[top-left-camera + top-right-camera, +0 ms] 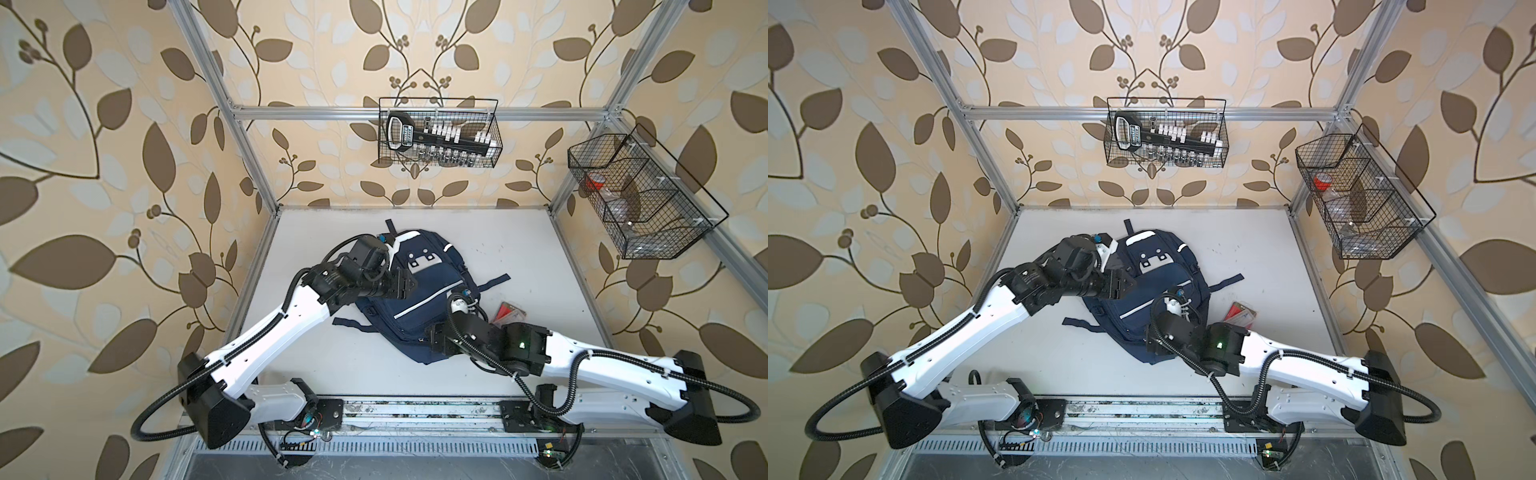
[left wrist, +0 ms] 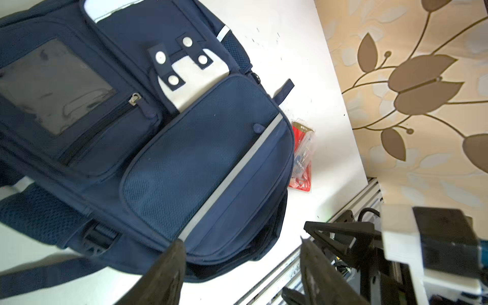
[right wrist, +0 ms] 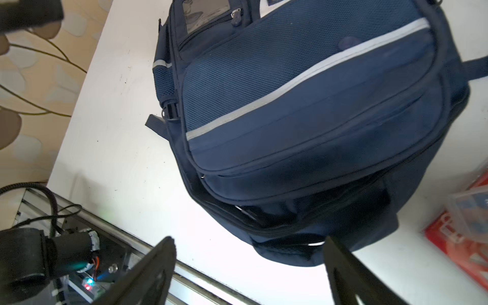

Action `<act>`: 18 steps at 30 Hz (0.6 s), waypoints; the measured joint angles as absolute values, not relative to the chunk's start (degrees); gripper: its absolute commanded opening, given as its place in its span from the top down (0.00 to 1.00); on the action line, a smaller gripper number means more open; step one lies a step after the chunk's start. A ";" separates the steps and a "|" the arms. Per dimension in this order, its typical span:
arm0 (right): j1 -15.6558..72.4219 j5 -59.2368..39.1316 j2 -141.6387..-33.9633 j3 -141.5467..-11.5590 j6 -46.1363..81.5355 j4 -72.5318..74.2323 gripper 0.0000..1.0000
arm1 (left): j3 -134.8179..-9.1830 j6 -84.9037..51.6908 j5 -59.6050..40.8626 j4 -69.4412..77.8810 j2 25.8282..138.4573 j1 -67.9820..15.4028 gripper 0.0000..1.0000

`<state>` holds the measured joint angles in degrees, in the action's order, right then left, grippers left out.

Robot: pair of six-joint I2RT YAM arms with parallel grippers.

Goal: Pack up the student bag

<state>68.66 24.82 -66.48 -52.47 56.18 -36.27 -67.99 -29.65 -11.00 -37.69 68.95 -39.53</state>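
Note:
The student bag [image 1: 419, 291] [image 1: 1142, 291], a navy backpack with white stripes and a white patch, lies flat on the white table [image 1: 332, 365], front up. My left gripper [image 1: 409, 284] [image 1: 1129, 286] hovers over the bag's left side, open and empty; in the left wrist view [image 2: 241, 240] its fingers frame the bag [image 2: 200, 148] by the front pocket's lower edge. My right gripper [image 1: 430, 338] [image 1: 1150, 338] is open at the bag's near right corner. In the right wrist view [image 3: 248, 239] nothing sits between its fingers, and a dark gap runs along the bag's [image 3: 303, 105] bottom seam.
A red blister pack [image 1: 509, 316] [image 1: 1241, 313] [image 2: 302, 158] [image 3: 464, 237] lies on the table right of the bag. A wire basket [image 1: 440, 133] with a socket set hangs on the back rail. Another wire basket [image 1: 640, 195] hangs on the right rail. Straps trail from the bag.

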 measured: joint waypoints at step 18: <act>66.32 27.14 -69.95 -45.89 61.63 -25.58 0.29 | -39.03 -45.15 -14.98 -28.71 51.11 -39.35 0.40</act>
